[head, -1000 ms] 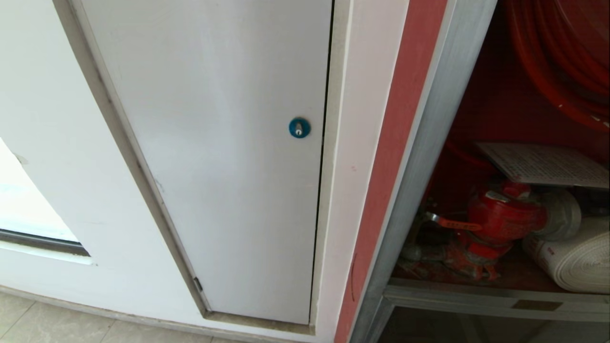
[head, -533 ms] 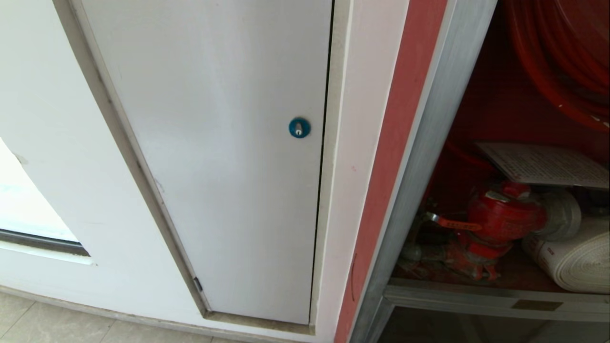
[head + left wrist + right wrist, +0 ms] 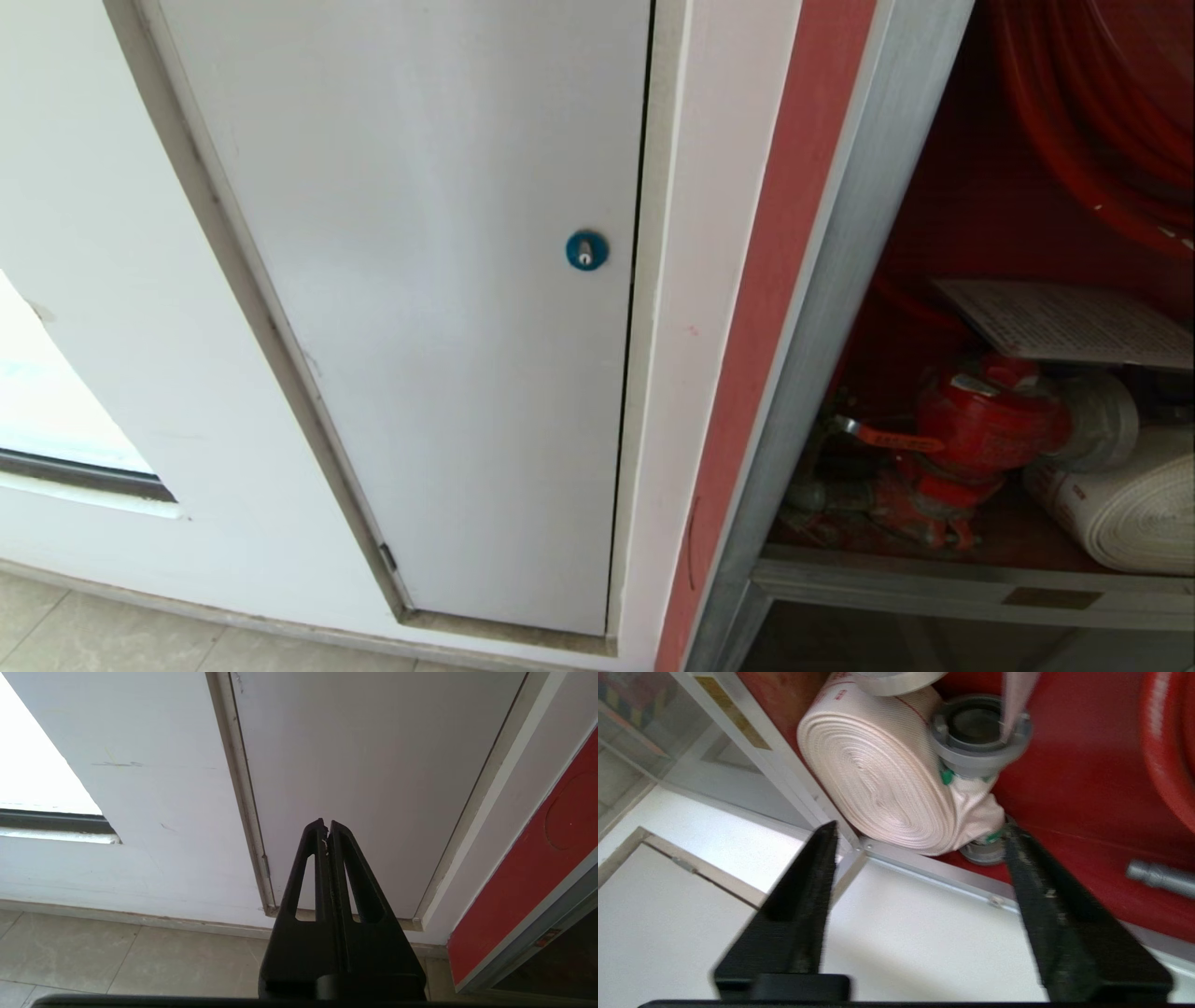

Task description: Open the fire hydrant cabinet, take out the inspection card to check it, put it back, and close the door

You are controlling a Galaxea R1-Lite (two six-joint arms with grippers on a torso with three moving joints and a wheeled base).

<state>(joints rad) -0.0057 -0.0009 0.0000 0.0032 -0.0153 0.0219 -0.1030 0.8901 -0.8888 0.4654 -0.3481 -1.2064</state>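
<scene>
Inspection card — white, finely printed, flat

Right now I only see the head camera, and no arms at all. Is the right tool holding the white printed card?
Observer: No. The right tool is open and empty, in front of the white rolled fire hose.
Operator: Where's the other tool?
Observer: The left tool is shut, pointing at the plain white wall panel near the floor.
Operator: Anything else in there I can't see?
Observer: A grey metal pipe piece lies inside the red fire hydrant cabinet.
</scene>
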